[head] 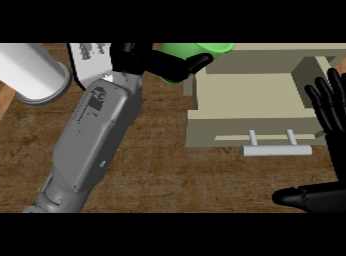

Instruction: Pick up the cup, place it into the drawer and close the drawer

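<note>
Nearest, the right hand (337,150) rests just right of the open drawer (250,102), fingers straight and apart; beyond, the left hand (157,60) has fingers curled round the green cup (194,49) above the drawer's far-left corner, where releasing risks clipping the wall

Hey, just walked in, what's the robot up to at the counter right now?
The robot's left hand is curled round a green cup and holds it at the back left corner of a beige drawer unit. The drawer is pulled open, its handle toward the robot, and the cup is not inside it yet. The right hand rests open at the right edge, fingers up. A white cylinder lies at the far left of the wooden counter.
</note>
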